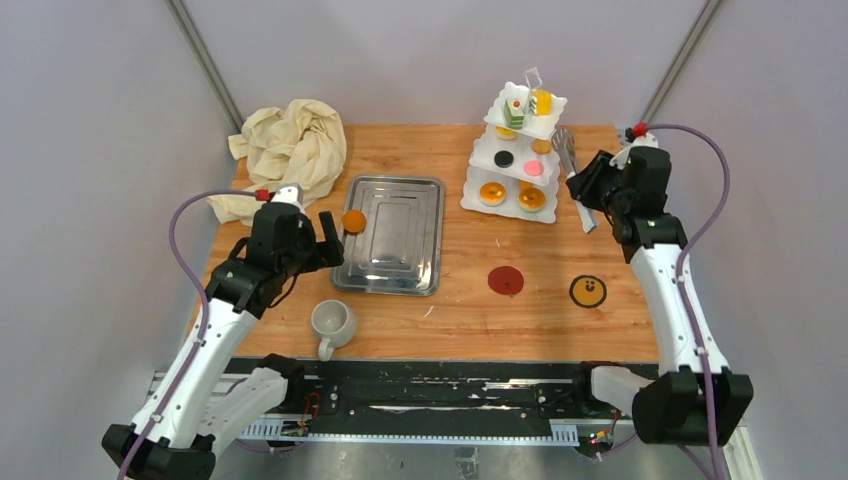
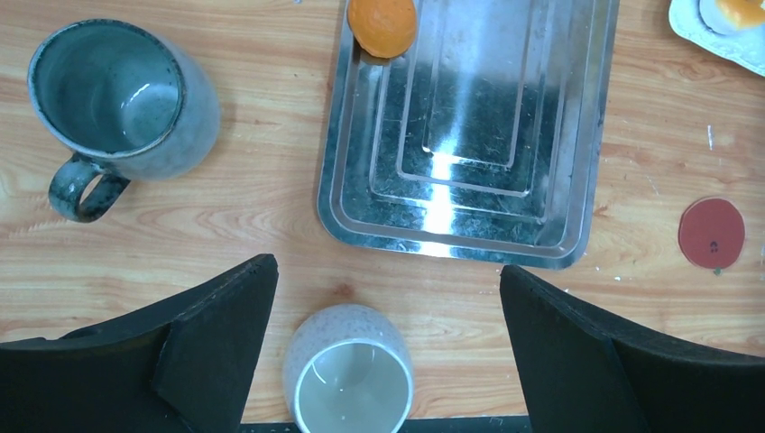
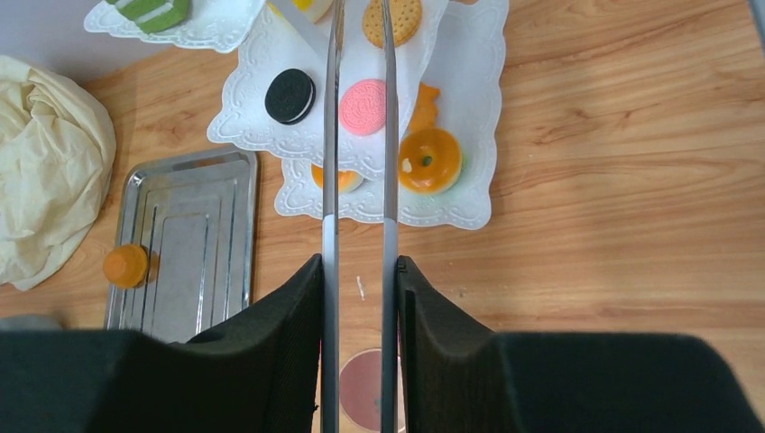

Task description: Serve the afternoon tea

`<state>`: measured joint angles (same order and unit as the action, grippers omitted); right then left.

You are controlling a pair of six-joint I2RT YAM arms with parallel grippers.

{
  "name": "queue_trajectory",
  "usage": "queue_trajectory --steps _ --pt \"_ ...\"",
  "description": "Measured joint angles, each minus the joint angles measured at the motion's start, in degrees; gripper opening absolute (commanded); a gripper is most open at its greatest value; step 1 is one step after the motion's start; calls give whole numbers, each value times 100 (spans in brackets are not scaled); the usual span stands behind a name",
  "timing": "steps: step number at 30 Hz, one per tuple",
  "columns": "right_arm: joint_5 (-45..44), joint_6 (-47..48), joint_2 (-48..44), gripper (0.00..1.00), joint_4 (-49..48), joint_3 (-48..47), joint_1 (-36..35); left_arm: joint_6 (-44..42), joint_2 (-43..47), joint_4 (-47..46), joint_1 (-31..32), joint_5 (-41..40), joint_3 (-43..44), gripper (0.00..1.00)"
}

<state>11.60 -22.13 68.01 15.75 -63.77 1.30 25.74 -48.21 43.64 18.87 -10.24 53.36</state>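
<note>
A wooden table (image 1: 470, 310) between grey walls. The white three-tier square stand (image 3: 469, 108) sits at 1 o'clock, loaded with small cakes. The right gripper (image 3: 361, 262) pinches slim steel tongs (image 3: 331, 135) aimed at the stand, probably to handle cakes cleanly. A small round orange cake (image 1: 353, 220) lies at 10 o'clock on the rectangular shiny steel tray (image 1: 400, 200). The left gripper (image 2: 386, 268) hangs beside it, fingers spread wide, empty. The off-white mug (image 1: 333, 322) stands at 7 o'clock, and the grey mug (image 2: 122, 99) at the tray's 9
</note>
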Motion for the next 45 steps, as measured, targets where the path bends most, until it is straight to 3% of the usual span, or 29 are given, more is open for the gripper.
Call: queue_trajectory --steps 6,14,22,33,45 --pt "-522 146 -1143 0 485 393 9 39 85 31 0 72 0 98" --pt "-2345 223 -1917 1 831 1246 11 44 114 28 0 186 -7 98" --pt "-3235 192 -407 0 61 1381 11 42 48 20 0 223 -13 98" --pt "-3423 122 2041 2 -1062 861 11 17 -105 -9 0 164 -46 98" --pt "-3357 -136 2881 10 -1342 632 59 -31 -398 -74 0 125 -46 98"
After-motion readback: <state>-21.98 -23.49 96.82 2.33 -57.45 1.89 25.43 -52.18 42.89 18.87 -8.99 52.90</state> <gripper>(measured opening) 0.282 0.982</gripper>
